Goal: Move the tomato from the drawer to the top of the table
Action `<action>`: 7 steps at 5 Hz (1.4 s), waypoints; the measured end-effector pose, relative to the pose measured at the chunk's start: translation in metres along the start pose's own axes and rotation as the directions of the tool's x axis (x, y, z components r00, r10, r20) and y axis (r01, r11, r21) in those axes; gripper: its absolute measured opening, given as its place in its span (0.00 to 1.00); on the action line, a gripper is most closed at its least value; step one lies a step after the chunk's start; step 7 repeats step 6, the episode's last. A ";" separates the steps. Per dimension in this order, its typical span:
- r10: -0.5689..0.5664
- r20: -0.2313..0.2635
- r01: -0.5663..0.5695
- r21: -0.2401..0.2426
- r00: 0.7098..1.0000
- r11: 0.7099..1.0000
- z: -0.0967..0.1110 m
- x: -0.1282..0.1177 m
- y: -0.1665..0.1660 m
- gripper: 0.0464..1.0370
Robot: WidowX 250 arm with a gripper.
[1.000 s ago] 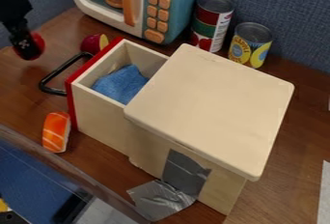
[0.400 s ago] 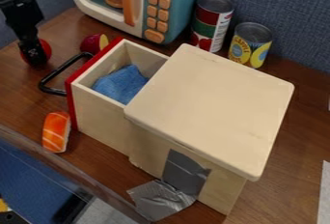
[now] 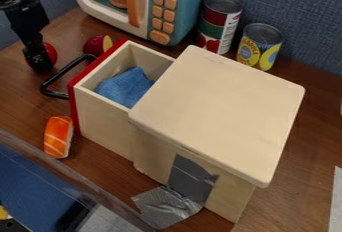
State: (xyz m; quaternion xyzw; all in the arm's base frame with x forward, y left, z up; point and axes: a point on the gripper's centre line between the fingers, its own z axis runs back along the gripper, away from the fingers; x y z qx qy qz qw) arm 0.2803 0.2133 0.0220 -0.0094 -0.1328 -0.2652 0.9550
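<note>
The tomato (image 3: 51,54) is at about ten o'clock from the drawer (image 3: 103,108), outside it and just beyond the black handle (image 3: 55,78). The black gripper (image 3: 41,66) comes down from eleven o'clock and appears clamped on the tomato, with the near finger across its front and red showing on both sides; the far finger is hidden. Whether the tomato touches the table (image 3: 23,96) or hangs just above it, I cannot tell. It looks like a toy, so I would expect it to be light, with little sag in the grip; whether it is hard or slightly squashy does not show. The skin looks smooth and the body round, so the risk is less crushing than slipping or rolling. The best hold is across the widest part, one finger on each side, with only a modest squeeze, since pinching too high or low could pop it out. Next, it wants to be set down gently and the fingers parted evenly, so it does not roll towards the red fruit (image 3: 98,45) at two to three o'clock or the sushi piece (image 3: 58,137) at six.
</note>
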 end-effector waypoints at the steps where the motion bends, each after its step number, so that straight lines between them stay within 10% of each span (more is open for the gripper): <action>1: 0.002 0.026 -0.002 0.018 1.000 1.000 0.015 0.005 0.001 0.96; 4: 0.042 0.081 -0.043 0.007 0.996 0.999 0.072 0.010 -0.013 0.96; 5: 0.087 0.042 -0.084 -0.079 0.995 0.993 0.082 0.009 -0.027 0.96; 7: 0.101 0.005 -0.100 -0.093 0.995 0.991 0.096 0.016 -0.036 0.96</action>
